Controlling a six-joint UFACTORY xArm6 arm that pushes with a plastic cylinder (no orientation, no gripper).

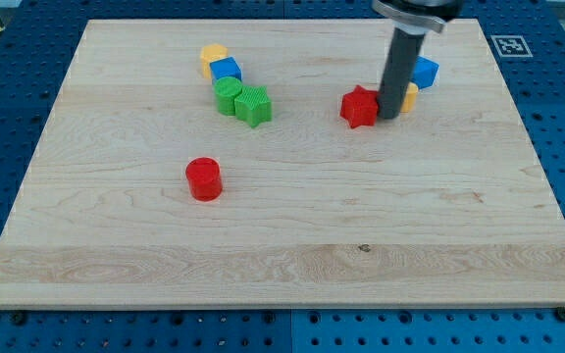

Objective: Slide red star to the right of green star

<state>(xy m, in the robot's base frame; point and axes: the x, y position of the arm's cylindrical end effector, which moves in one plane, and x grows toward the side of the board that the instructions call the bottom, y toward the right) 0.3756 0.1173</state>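
Status: the red star-shaped plastic block (359, 107) sits in the upper centre-right of the frame on the pale wooden tabletop (292, 245). The green star-shaped plastic block (254, 106) is in the upper centre-left, roughly level with it.

So red star is already on green star's right side, but well apart from it, with bare wood between. My read: the task is partly there in direction, not in closeness. What's left is a push toward frame left to bring red star in beside green star.

My tip (389, 116) is down at the tabletop, touching or just beside red star's right edge. That is the correct side for a leftward push. The dark rod rises from there out of the frame top.

Jaws: none on this rig, just the rod, so there is no open or pressed-together state to report.

Containers: none in view, nothing holds anything.

Other blocks:
- The green cylinder block (228, 95) touches green star on its upper left.
- The blue cube block (226, 71) and a yellow block (213, 55), shape unclear, stack up-frame from there.
- The red cylinder block (204, 179) sits alone at centre-left, lower down.
- The blue block (425, 72) and the yellow block (410, 96) sit just right of the rod, partly hidden, shapes unclear.

Risk, as a judgement: an off-centre contact could spin red star off line.
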